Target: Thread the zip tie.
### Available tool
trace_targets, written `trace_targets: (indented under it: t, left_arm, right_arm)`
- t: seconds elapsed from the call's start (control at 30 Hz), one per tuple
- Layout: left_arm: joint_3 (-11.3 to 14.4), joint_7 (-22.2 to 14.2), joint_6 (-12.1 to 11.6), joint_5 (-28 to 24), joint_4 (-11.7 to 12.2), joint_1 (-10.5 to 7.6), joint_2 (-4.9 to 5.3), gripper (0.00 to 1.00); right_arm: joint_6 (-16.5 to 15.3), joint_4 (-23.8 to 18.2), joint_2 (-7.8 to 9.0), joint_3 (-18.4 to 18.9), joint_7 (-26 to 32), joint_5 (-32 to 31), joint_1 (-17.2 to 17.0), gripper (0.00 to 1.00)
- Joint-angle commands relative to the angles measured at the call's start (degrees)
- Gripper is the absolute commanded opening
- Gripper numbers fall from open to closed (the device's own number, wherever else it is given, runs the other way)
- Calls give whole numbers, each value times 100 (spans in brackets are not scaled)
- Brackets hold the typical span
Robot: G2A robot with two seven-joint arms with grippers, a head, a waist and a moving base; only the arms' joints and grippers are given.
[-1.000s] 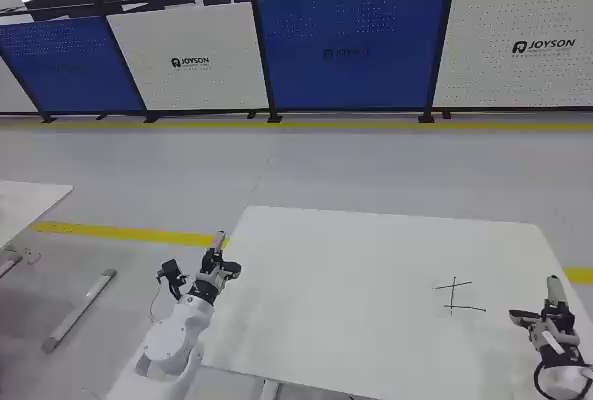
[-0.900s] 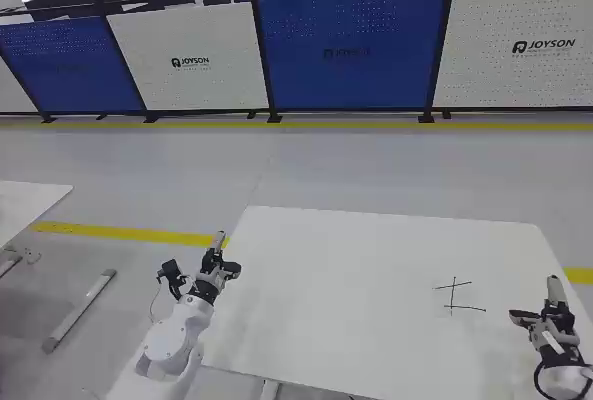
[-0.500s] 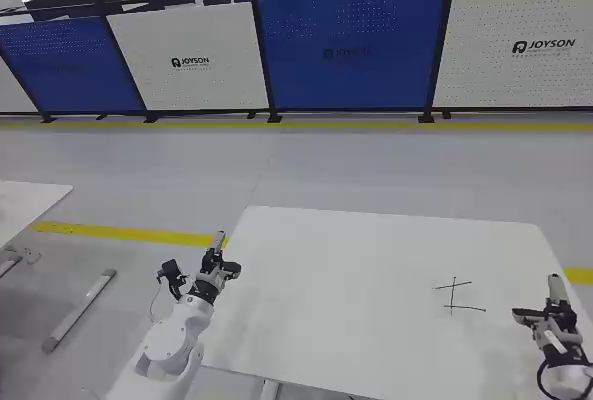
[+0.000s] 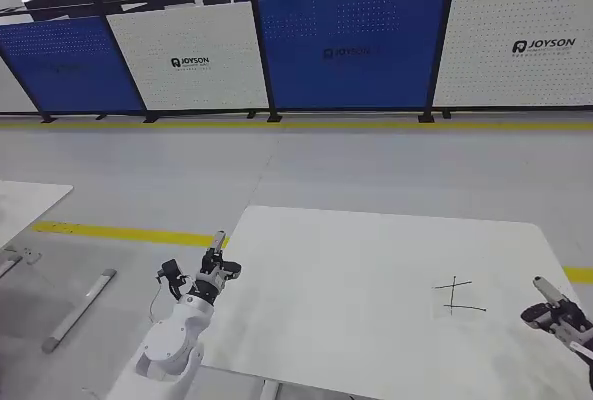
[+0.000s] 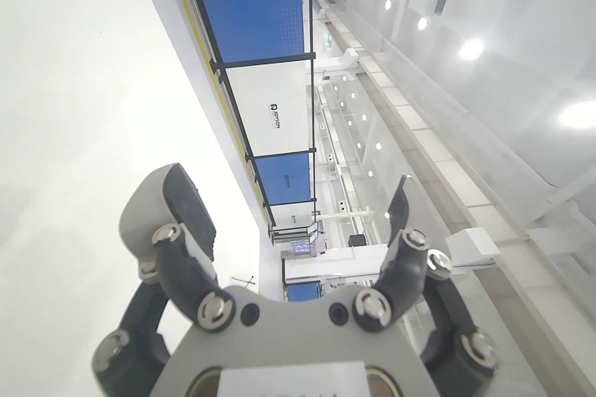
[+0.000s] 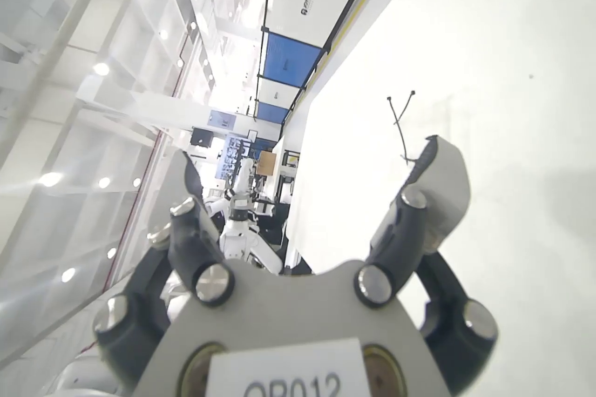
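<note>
From above, three thin black zip ties [image 4: 458,296] lie crossed on the white surface [image 4: 346,300] at the lower right of the frame. The right gripper [image 4: 536,303] is just beside them at the surface's edge, and the left gripper [image 4: 222,254] is well apart at the lower left edge. The right wrist view adds what the top view leaves as bare lines: small heads on two ties' far ends, and one tail running in behind a fingertip. There the right fingers [image 6: 442,175] are spread wide and hold nothing. The left fingers [image 5: 186,203] are equally wide apart and bare. A second ago the right gripper pointed straight up the frame. It now leans toward the upper left and sits nearer the lower right corner. The left one has not moved.
</note>
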Motion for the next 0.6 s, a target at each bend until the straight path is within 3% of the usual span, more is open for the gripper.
trace_targets:
  t: [0.0, 0.27, 0.33, 0.43, 0.57]
  left_arm:
    - [0, 0, 0, 0, 0, 0, 0, 100]
    - [0, 0, 0, 0, 0, 0, 0, 100]
    - [0, 0, 0, 0, 0, 0, 0, 100]
    - [0, 0, 0, 0, 0, 0, 0, 100]
    - [0, 0, 0, 0, 0, 0, 0, 100]
  right_arm:
    - [2, -10, -1, -3, -78, 2, -5, 100]
    - [2, -10, -1, -3, -78, 2, -5, 100]
    - [86, -24, 26, -51, 320, -91, 35, 100]
    - [294, 233, 154, 65, 1474, -267, 484, 100]
    - [376, 561, 237, 4, 1867, -529, 917, 100]
